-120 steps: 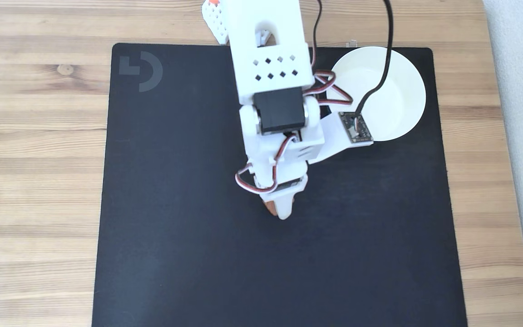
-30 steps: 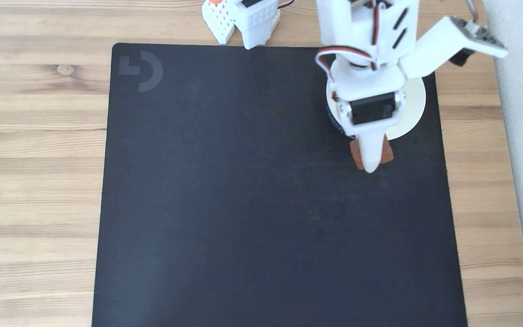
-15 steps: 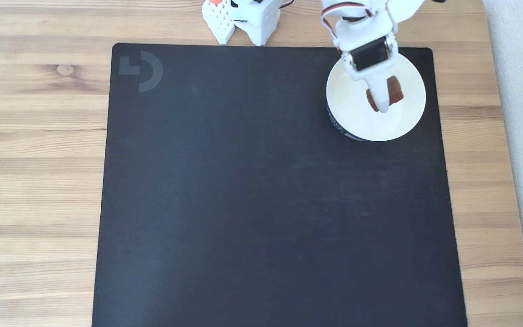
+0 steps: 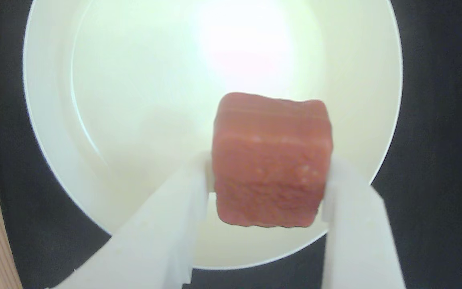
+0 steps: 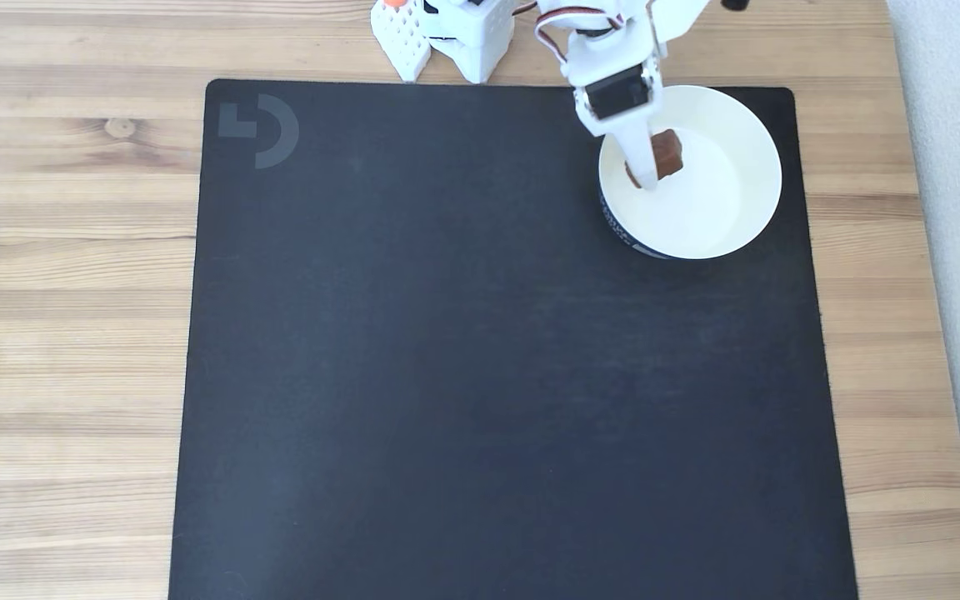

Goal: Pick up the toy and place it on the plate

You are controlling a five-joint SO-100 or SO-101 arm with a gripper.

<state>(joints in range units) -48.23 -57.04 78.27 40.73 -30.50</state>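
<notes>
Wrist view: white pincer (image 4: 269,176) clamps toy (image 4: 271,160) by two opposite sides, held over plate (image 4: 54,120) interior. Fixed view: toy (image 5: 668,155) over plate (image 5: 738,208) upper-left part, plate on black mat (image 5: 447,375) atop wooden bench (image 5: 72,250).

A white robot arm (image 5: 613,50) reaches from the top edge over a black mat (image 5: 447,375) on a wooden table (image 5: 63,250). Its gripper (image 5: 649,171) is closed on a small reddish-brown toy (image 5: 668,154), held over the left part of a white plate (image 5: 722,200) near the mat's upper right corner.
</notes>
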